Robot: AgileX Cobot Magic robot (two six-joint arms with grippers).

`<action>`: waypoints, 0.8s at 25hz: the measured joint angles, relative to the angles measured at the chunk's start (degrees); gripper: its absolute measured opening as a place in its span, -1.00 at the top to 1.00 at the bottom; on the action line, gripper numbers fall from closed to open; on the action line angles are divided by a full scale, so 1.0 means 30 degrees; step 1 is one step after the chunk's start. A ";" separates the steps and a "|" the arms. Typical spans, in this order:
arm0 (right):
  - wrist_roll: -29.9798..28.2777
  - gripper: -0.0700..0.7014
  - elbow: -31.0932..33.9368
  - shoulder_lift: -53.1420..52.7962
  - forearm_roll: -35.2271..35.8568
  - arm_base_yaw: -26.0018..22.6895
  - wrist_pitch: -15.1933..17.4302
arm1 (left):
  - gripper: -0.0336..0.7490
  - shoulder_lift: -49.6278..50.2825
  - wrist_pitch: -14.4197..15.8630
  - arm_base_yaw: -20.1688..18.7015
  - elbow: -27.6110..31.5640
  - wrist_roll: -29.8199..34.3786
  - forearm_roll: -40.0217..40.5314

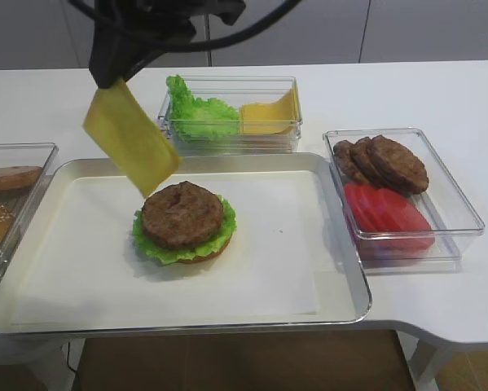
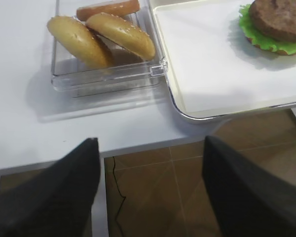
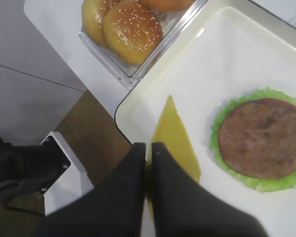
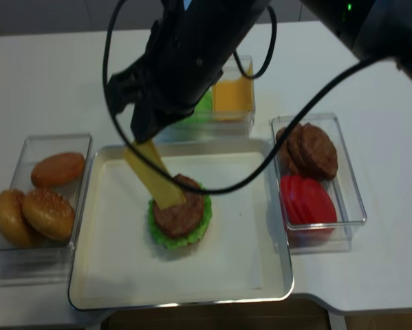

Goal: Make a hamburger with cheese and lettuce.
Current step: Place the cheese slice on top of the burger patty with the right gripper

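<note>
Our right tool (image 3: 148,153) is pinched shut on one edge of the cheese (image 1: 130,138), which hangs limp above the tray (image 1: 341,236), up and left of the hamburger (image 1: 183,221). Released here, we judge it could fold or land off the patty. Our left tool (image 2: 148,173) stands open, empty.

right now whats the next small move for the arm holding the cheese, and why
Probably carry the cheese a little right and down over the patty. The right gripper pinches the slice by one edge, so it hangs tilted above the tray, left of the hamburger, whose patty top is bare.
</note>
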 joint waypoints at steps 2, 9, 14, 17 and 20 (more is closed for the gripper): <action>0.0000 0.70 0.0000 0.0129 0.0000 0.0140 -0.0031 | -0.32 0.0000 0.0000 0.0000 0.0000 0.0000 0.0000; 0.0000 0.70 0.0044 0.1173 0.0000 0.0185 -0.0062 | -0.32 0.0000 0.0000 0.0000 0.0000 0.0000 0.0000; -0.0126 0.70 0.0088 0.1765 0.0000 0.0185 -0.0107 | -0.32 0.0000 0.0000 0.0000 0.0000 0.0000 0.0000; -0.0205 0.70 0.0088 0.2092 0.0000 0.0185 -0.0152 | -0.32 0.0000 0.0000 0.0000 0.0000 0.0000 0.0000; -0.0201 0.70 0.0088 0.2419 0.0000 0.0185 -0.0152 | -0.32 0.0000 0.0000 0.0000 0.0000 0.0000 0.0000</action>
